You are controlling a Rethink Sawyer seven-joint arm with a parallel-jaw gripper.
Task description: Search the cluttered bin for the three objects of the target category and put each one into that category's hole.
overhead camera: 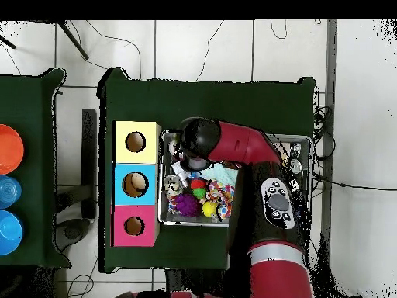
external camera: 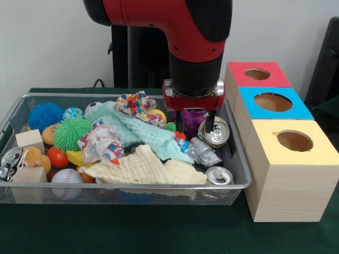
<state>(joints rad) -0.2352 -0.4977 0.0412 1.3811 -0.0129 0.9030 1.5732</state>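
My gripper [external camera: 195, 126] hangs open inside the right end of the wire bin [external camera: 132, 189]. One finger stands before a purple fuzzy toy [external camera: 193, 117]. The other finger [external camera: 210, 125] is at the rim of an upright silver can [external camera: 217, 134]. A crushed clear plastic bottle lies just in front of the gripper, and another can [external camera: 219, 175] sits in the bin's front right corner. Right of the bin stand three wooden boxes with holes, topped red [external camera: 258, 74], blue [external camera: 273, 101] and yellow [external camera: 294, 141]. In the overhead view the arm [overhead camera: 233, 147] hides the gripper.
Cloths fill the bin's middle: a mint one [external camera: 132, 132], a cream one [external camera: 145, 168] and patterned ones [external camera: 100, 143]. At the left lie spiky balls [external camera: 71, 132], a baseball [external camera: 67, 182], wooden blocks [external camera: 29, 140] and another can [external camera: 10, 157]. The overhead view shows the three boxes [overhead camera: 135, 184] left of the bin.
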